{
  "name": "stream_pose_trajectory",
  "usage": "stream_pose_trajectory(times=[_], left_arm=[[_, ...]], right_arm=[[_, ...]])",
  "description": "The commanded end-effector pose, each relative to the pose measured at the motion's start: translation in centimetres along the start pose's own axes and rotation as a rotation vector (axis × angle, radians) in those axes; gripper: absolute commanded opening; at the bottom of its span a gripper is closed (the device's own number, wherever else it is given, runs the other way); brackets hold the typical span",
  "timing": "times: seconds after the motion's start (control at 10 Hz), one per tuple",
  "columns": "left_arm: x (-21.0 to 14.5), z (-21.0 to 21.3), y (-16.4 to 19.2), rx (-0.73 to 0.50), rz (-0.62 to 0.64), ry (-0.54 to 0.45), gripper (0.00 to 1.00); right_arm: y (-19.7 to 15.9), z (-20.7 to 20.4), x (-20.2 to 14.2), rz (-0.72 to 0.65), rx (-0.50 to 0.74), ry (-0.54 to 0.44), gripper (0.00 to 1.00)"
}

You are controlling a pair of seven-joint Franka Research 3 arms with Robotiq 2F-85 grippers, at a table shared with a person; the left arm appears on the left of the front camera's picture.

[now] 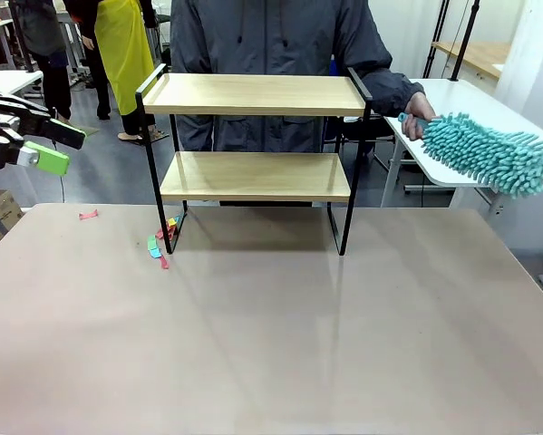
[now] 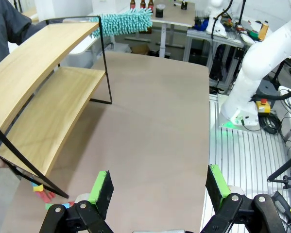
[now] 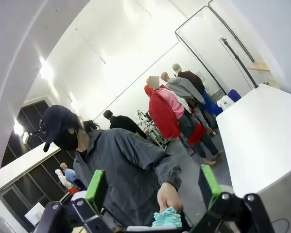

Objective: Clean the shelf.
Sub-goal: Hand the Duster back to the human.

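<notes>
- A two-tier shelf (image 1: 255, 136) of light wooden boards in a thin black metal frame stands upright on the far part of a wide beige table (image 1: 271, 335), a little left of its middle.
- Both boards of the shelf are bare.
- A person in a dark grey jacket (image 1: 271, 36) stands directly behind the shelf, at the far side of the table.
- The person's hand (image 1: 420, 113) is closed around the handle of a teal chenille duster (image 1: 489, 152), held out to the right of the shelf and apart from it, above a white side table (image 1: 434, 168).
- A few small coloured scraps (image 1: 160, 243), pink, teal and yellow, lie on the table by the foot of the shelf's front left leg; one more pink scrap (image 1: 89, 215) lies farther left.
- The left gripper (image 1: 31, 136) hangs at the left edge of the front view, above and beyond the table's far left corner, well apart from the shelf. Its green-padded fingers stand apart with nothing between them.
- In the left wrist view the left gripper (image 2: 159, 191) again shows wide-spread fingers over bare tabletop, with the shelf (image 2: 38, 87) running along the left side and the duster (image 2: 122, 23) beyond its far end.
- In the right wrist view the right gripper (image 3: 152, 189) points up toward the person, its fingers spread wide and empty; the hand (image 3: 169, 198) gripping the duster (image 3: 167, 217) sits between them, farther off.
</notes>
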State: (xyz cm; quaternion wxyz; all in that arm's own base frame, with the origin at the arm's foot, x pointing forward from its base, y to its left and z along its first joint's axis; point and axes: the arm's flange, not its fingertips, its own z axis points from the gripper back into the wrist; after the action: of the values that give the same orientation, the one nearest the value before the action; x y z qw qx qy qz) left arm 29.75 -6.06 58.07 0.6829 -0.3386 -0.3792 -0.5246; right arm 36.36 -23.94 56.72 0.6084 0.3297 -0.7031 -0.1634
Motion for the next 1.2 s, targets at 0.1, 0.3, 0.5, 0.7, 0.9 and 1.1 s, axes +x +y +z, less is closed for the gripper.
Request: stream_pose_trajectory(times=[0.1,0.3,0.5,0.7,0.9,1.1], left_arm=[[0.04,-0.25,0.19,-0.005,-0.018,-0.028,1.0],[0.04,-0.25,0.19,-0.005,-0.018,-0.028,1.0],[0.04,-0.25,0.19,-0.005,-0.018,-0.028,1.0],[0.04,-0.25,0.19,-0.005,-0.018,-0.028,1.0],[0.04,-0.25,0.19,-0.005,-0.018,-0.028,1.0],[0.04,-0.25,0.19,-0.005,-0.018,-0.028,1.0]], right_arm=[[0.72,-0.13,-0.41,0.012,0.006,0.014,1.0],[0.72,-0.13,-0.41,0.012,0.006,0.014,1.0],[0.72,-0.13,-0.41,0.012,0.006,0.014,1.0],[0.72,-0.13,-0.41,0.012,0.006,0.014,1.0],[0.72,-0.13,-0.41,0.012,0.006,0.014,1.0],[0.72,-0.13,-0.41,0.012,0.006,0.014,1.0]])
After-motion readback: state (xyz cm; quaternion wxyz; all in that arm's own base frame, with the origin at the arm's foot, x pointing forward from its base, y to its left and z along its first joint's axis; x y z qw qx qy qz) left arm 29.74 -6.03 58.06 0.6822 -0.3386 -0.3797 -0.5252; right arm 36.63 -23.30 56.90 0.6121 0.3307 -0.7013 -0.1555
